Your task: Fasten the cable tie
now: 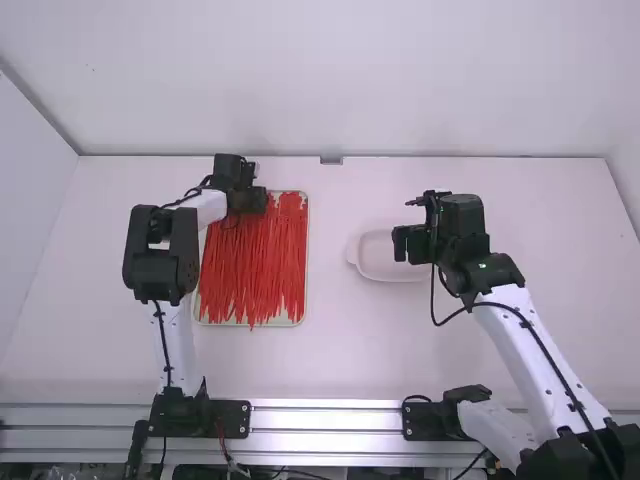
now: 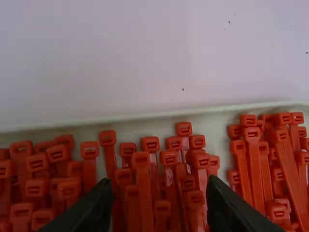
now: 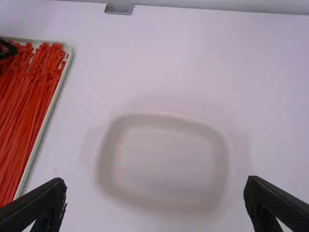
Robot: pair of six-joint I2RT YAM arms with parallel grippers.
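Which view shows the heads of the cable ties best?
The left wrist view: the cable ties are close, head slots clear. The high view shows the whole pile, heads tiny; the right wrist view, part of the pile.

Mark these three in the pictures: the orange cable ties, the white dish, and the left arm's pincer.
cable ties (image 1: 255,265): high view, middle of the bundle.
white dish (image 3: 164,159): right wrist view, its bare floor.
left pincer (image 2: 158,186): left wrist view, midway between its fingertips.

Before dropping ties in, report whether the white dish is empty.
Empty: the white dish has a bare floor, nothing lying in it.
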